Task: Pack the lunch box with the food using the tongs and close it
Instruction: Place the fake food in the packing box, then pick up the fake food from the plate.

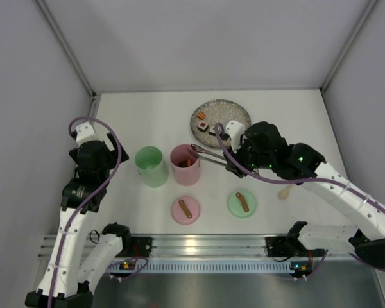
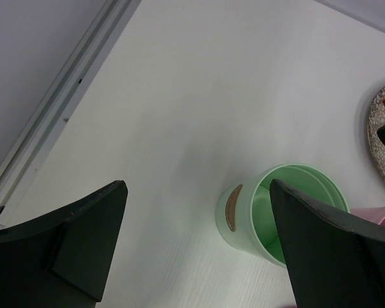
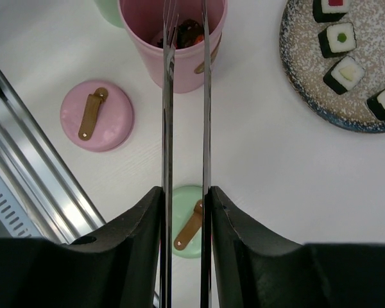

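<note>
Our right hand (image 3: 185, 200) is clamped on the tongs (image 3: 166, 141), a finger pressing each thin arm, with a narrow gap left between the arms. The tips reach over the mouth of the pink cup (image 3: 179, 74), which we take for the lunch box and which already holds some food (image 3: 187, 32). Their ends are cut off in the wrist view, so we cannot tell whether they carry a piece. The main risk, as we judge it, is a sideways swing or a low withdrawal catching the rim and tipping the cup, spilling what is packed. The slim metal could also twist or slide between the fingers, and a piece let go off-centre would land on the tabletop. The tongs lie nearly level, their long axis running across the tabletop. The tips point to our left and a little away, the joined end back in the hand. Sushi (image 3: 341, 37) waits on the plate (image 3: 308, 77) just beside. Our left hand (image 2: 197, 192) hangs wide apart to the left of the green cup (image 2: 244, 224), holding nothing.
</note>
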You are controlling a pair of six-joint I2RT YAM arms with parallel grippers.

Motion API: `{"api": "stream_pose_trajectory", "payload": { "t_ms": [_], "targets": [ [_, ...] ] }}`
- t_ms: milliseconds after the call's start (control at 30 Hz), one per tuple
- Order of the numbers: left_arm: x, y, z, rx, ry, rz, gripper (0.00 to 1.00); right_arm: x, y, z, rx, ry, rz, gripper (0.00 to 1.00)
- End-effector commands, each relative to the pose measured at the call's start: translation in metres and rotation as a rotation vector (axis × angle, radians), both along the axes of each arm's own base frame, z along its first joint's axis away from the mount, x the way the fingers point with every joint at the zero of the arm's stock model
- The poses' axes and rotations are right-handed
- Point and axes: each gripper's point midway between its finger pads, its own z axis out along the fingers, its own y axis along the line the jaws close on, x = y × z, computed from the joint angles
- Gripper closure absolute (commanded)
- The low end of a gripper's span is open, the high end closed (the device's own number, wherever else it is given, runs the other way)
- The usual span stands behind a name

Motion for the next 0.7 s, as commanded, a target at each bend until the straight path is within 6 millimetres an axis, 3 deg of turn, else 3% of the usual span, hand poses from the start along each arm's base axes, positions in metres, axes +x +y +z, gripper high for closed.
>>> {"api": "stream_pose_trajectory", "payload": {
  "t_ms": [0,133,233,333,367,567,667],
  "targets": [
    [0.004,-0.003,0.016,-0.010,-0.067,-0.011,0.01,0.009,0.006,0.051,0.116,-0.110,-0.048,0.66],
    [0.005,-0.003,0.015,-0.012,-0.066,-0.012,0.01,0.035,0.004,0.080,0.218,-0.117,-0.203,0.67],
    [0.005,-0.004,0.014,-0.012,-0.061,-0.015,0.01,0.071,-0.007,0.086,0.274,-0.086,-0.347,0.68],
    [0.006,-0.004,0.014,-0.013,-0.061,-0.015,0.01,0.104,-0.011,0.079,0.254,-0.063,-0.420,0.66],
    [0.006,-0.004,0.014,-0.013,-0.059,-0.016,0.01,0.115,-0.006,0.065,0.216,-0.042,-0.421,0.66],
    [0.009,-0.005,0.009,-0.011,-0.041,-0.018,0.01,0.171,0.009,0.039,0.205,0.006,-0.351,0.65],
    [0.009,-0.005,0.008,-0.010,-0.036,-0.021,0.01,0.208,-0.004,0.016,0.136,-0.011,-0.324,0.64]
  ]
}}
